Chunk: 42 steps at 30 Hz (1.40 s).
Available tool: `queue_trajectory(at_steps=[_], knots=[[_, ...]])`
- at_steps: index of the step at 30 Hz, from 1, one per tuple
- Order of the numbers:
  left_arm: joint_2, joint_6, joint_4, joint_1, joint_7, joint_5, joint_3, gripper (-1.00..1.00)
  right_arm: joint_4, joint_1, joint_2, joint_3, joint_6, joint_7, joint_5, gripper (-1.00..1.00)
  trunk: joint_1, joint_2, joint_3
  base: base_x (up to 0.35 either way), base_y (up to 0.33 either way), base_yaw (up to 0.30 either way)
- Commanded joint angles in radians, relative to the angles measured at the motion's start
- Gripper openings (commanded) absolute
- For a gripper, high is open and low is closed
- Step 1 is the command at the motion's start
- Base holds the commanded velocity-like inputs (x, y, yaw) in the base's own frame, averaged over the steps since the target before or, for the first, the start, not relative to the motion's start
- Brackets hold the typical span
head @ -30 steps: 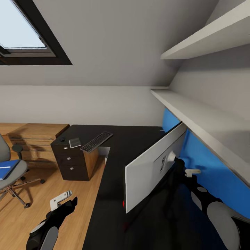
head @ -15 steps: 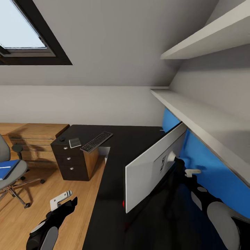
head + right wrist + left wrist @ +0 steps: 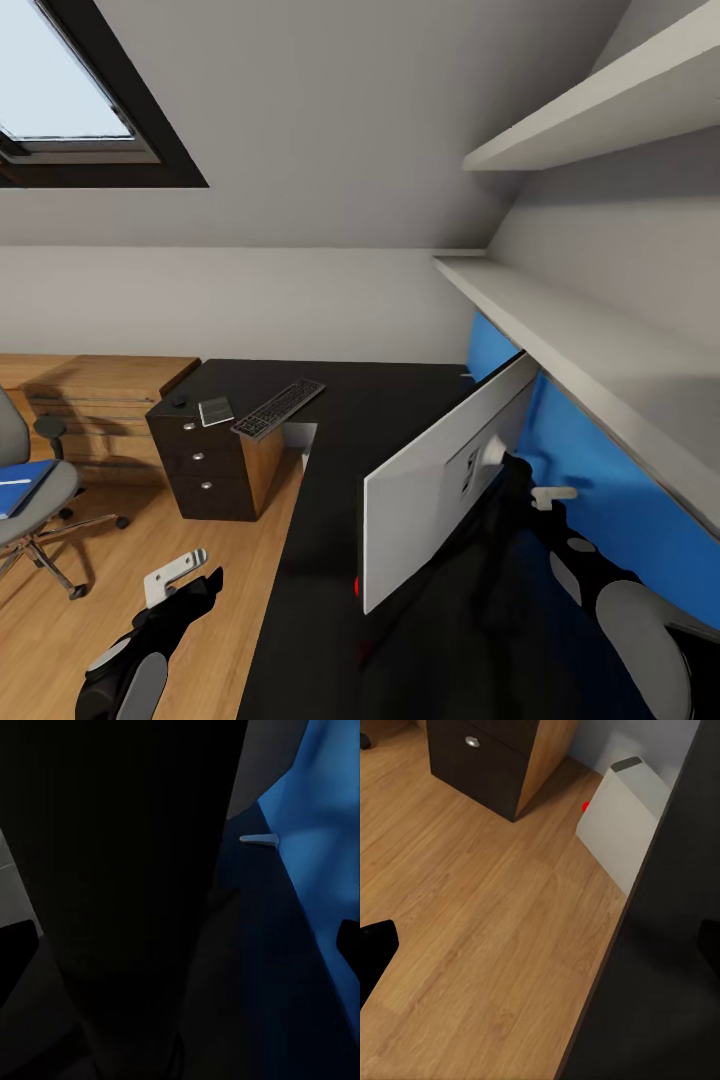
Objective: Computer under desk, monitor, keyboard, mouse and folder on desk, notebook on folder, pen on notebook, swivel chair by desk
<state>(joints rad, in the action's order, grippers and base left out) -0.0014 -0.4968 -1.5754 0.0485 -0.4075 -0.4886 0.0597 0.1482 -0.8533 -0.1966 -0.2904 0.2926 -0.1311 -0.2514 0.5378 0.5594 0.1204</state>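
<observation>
Change: monitor (image 3: 440,480) nudges a touch rightward on the desk (image 3: 330,520), leaning.
Right gripper (image 3: 553,494): behind the monitor, grip unreadable.
Left gripper (image 3: 175,572): fingers apart, idle.
Meaning: monitor placement nearly settled.

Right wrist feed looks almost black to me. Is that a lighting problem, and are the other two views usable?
Right wrist view: a dark surface sits close to the lens, with only the blue back panel lit, so it looks like blockage rather than failed lighting. Head view: evenly lit and sharp, with daylight from the skylight. Left wrist view: bright and clear over the wood floor, with the computer in view.
</observation>
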Motion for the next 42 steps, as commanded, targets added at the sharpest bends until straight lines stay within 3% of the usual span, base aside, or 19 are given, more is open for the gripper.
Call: queue_trajectory(at_steps=[1, 18, 31, 42], knots=[[0.000, -0.003, -0.002, 0.001, -0.007, -0.010, 0.000, 1.00, -0.001, -0.001, 0.000, -0.009, 0.003, -0.005, -0.006, 1.00, 0.000, 0.002, 0.002, 0.000, 0.000, 0.000], [0.000, -0.004, -0.002, 0.001, -0.007, -0.012, 0.000, 1.00, -0.002, -0.001, 0.000, -0.009, 0.003, -0.005, -0.006, 1.00, 0.000, 0.002, 0.002, -0.085, 0.042, 0.000], [0.000, -0.005, -0.001, 0.001, -0.009, -0.010, -0.002, 1.00, 0.002, -0.001, 0.000, -0.009, 0.003, -0.029, -0.004, 1.00, 0.000, 0.002, 0.002, -0.251, 0.196, 0.000], [0.000, -0.005, 0.000, 0.001, -0.012, -0.009, -0.004, 1.00, 0.009, -0.001, -0.009, -0.015, 0.038, -0.059, 0.023, 1.00, 0.000, 0.002, 0.002, -0.066, 0.013, 0.000]])
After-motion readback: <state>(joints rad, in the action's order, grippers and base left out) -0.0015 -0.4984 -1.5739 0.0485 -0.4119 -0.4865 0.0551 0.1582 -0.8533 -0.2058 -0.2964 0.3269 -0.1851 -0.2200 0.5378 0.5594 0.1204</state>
